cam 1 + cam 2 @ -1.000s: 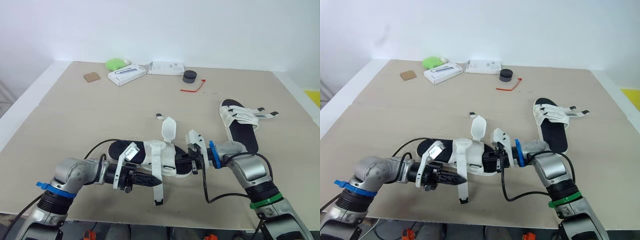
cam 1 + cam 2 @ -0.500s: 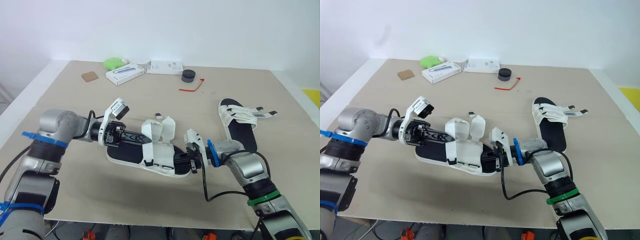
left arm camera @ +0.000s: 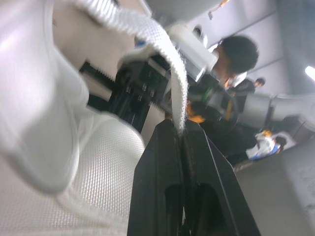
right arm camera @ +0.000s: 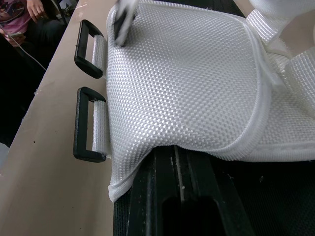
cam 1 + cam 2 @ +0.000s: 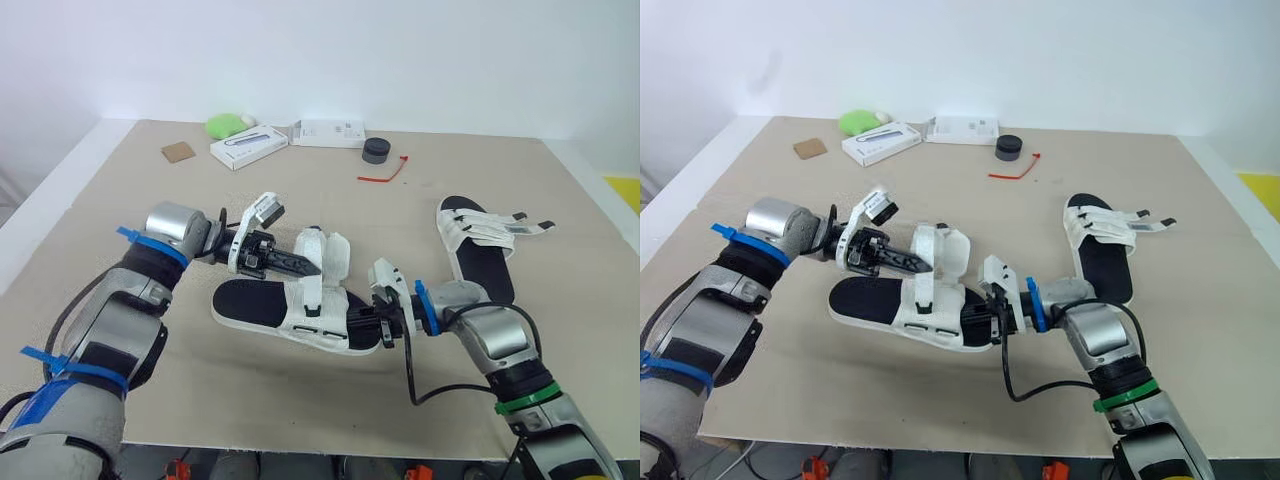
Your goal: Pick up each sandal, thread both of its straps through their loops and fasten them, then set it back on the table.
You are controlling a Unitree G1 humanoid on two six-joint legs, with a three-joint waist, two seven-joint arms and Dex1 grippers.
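The sandal (image 5: 285, 308) in work is near the middle of the table (image 5: 300, 200); I cannot tell if its sole rests on the surface. The right gripper (image 5: 368, 322) holds it at the toe end, with its fingers (image 4: 172, 196) pressed together under the edge of the white woven upper. The left gripper (image 5: 308, 268) pinches 1 strap (image 3: 172, 69) between its closed fingers (image 3: 157, 167) and holds it up above the sandal. The 2 black loops (image 4: 87, 55) sit side by side at the border of the upper, and both are empty.

The step in hand seems to be threading the first strap. To do it well, the strap end should probably stay flat and be aimed into the slot of its loop, while the right gripper keeps the sandal steady. A soft webbing may fold against the loop.

The other sandal (image 5: 478, 245) lies well apart on the robot's right. White boxes (image 5: 245, 148) are at the far side.
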